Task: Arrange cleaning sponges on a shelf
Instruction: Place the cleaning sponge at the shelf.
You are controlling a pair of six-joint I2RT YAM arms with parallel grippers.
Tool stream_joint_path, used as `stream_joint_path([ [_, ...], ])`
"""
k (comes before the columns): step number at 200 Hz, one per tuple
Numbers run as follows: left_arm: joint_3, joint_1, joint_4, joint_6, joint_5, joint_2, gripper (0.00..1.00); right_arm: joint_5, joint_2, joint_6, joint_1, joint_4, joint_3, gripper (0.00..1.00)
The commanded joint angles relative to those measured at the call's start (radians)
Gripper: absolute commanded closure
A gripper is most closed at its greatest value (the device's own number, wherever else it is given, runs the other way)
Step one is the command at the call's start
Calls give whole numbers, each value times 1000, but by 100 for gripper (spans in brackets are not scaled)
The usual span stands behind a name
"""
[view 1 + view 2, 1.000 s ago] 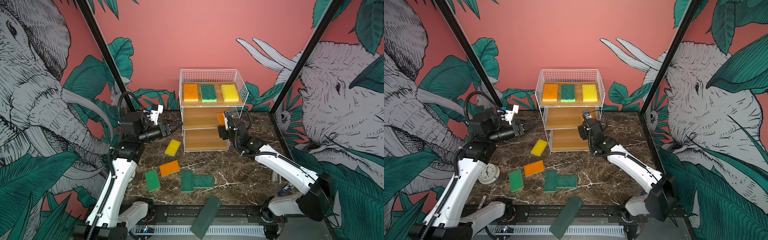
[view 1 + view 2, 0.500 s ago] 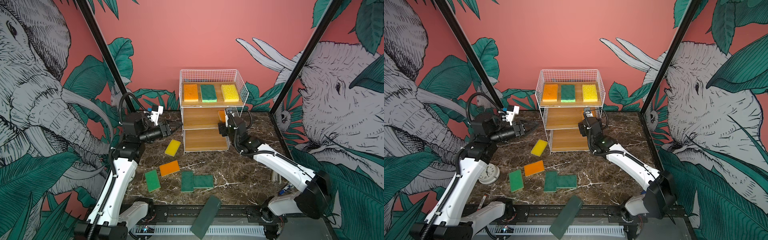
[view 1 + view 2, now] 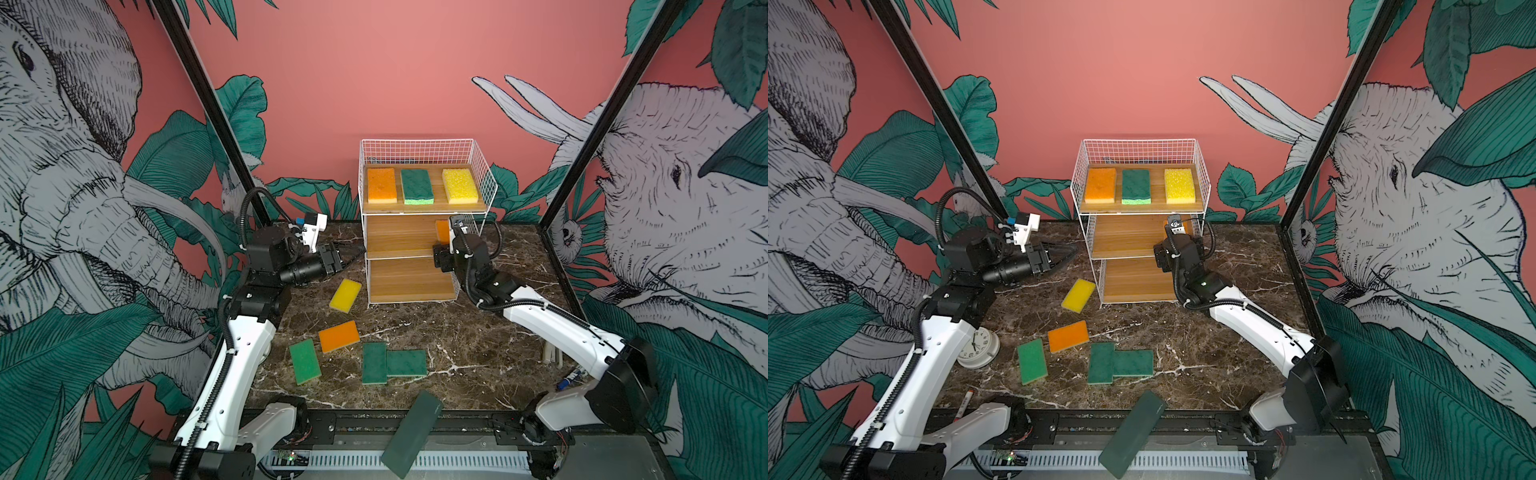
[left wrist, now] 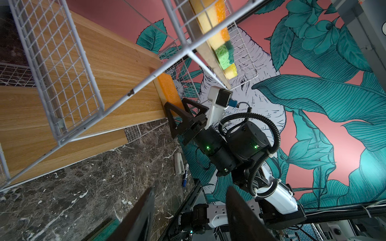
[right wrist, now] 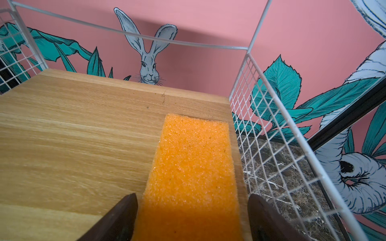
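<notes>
On the shelf's (image 5: 87, 133) middle board, flat by the wire side, orange sponge (image 5: 192, 167) between spread right gripper (image 5: 192, 219) jaws, apparently unpinched.

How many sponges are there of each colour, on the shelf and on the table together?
Orange sponges: 3
Yellow sponges: 2
Green sponges: 4
Total: 9 sponges

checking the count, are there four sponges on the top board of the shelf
No, a top view shows three on the top board: an orange sponge, a green sponge and a yellow sponge.
</notes>
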Motion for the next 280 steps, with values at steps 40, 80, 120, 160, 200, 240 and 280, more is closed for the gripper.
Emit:
stream_joint_path([
  [40,-10,8,18,0,5,-32,44,-31,-6,30,-4,58,17,14],
  [80,-14,8,19,1,2,-39,44,-61,-30,33,-2,12,25,9],
  [120,-11,7,15,-2,4,-60,43,-46,-94,54,6,13,-14,7],
  [160,-8,8,10,-8,2,-79,42,-26,-140,44,35,-30,-18,7],
  [200,3,8,-16,-4,-8,-96,42,19,-192,42,99,-88,-27,7],
  [240,12,8,-45,-8,-13,-108,43,67,-246,78,120,-119,-69,17],
  [280,21,8,-64,-12,-28,-120,44,79,-268,90,119,-153,-89,46],
])
